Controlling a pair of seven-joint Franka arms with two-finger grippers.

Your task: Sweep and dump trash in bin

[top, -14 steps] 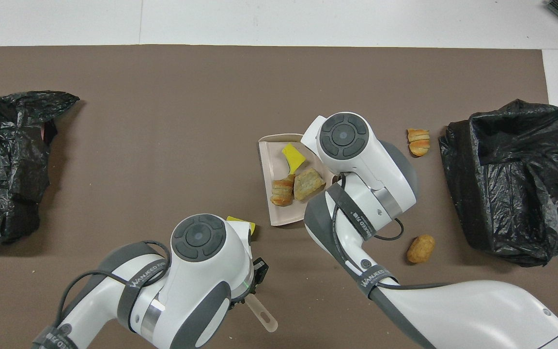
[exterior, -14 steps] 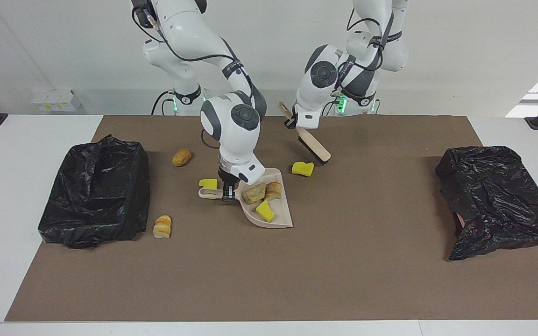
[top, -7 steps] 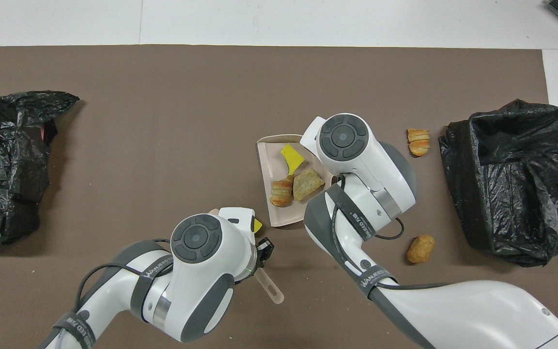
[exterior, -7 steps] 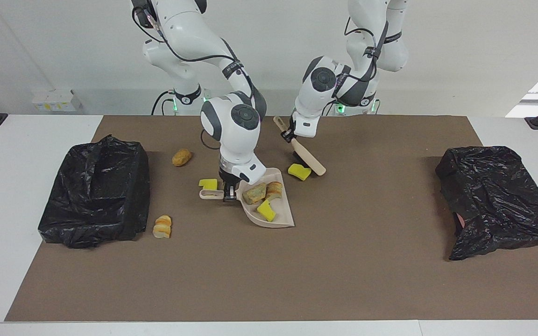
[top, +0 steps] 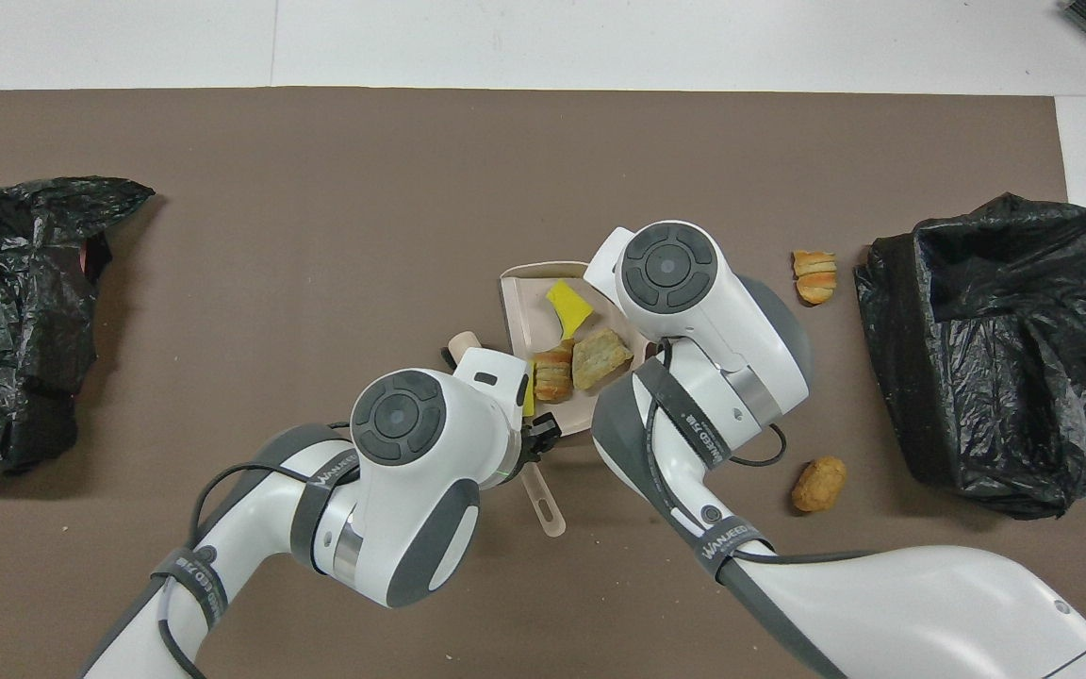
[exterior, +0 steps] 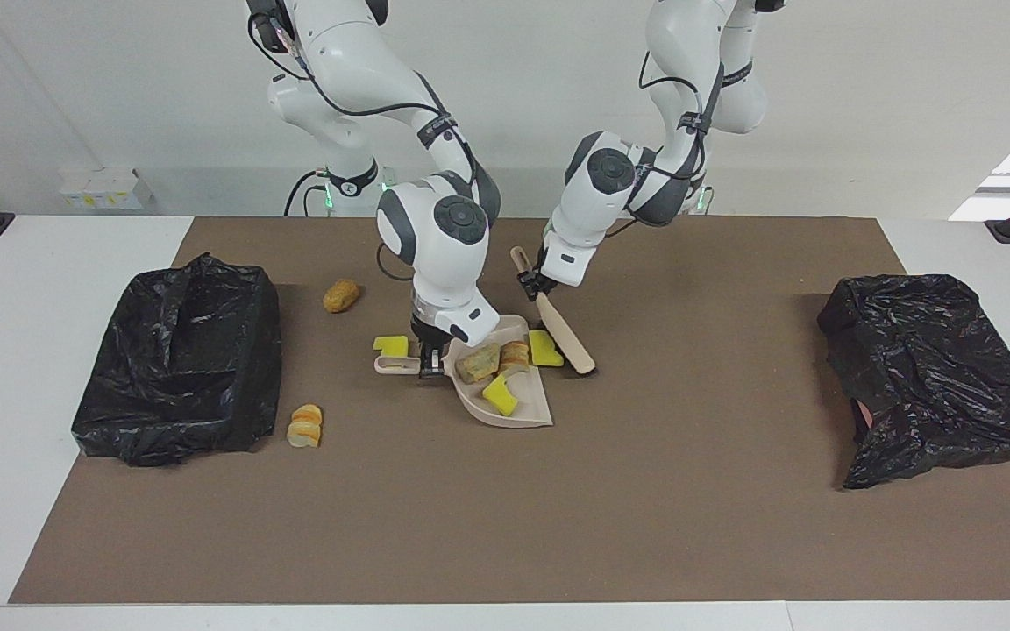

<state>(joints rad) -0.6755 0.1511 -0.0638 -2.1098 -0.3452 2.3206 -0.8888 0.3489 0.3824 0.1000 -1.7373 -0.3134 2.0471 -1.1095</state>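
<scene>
Fingers of the left gripper (exterior: 529, 282) clamp the brush (exterior: 563, 334) handle, its head pressing a yellow sponge chunk (exterior: 544, 348) against the dustpan (exterior: 505, 412) mouth; right gripper (exterior: 425, 361) fingers pinch the dustpan handle, pan flat on the counter (exterior: 487, 517). Three scraps sit in the pan. Left to sweep, by my read: yellow chunk (exterior: 391, 345) beside the handle, brown nugget (exterior: 340, 295), striped bread piece (exterior: 305, 425). Then dump. Black bin (exterior: 181, 359) at the right arm's end is near, path mostly open; another bagged bin (exterior: 926, 368) at the left arm's end.
</scene>
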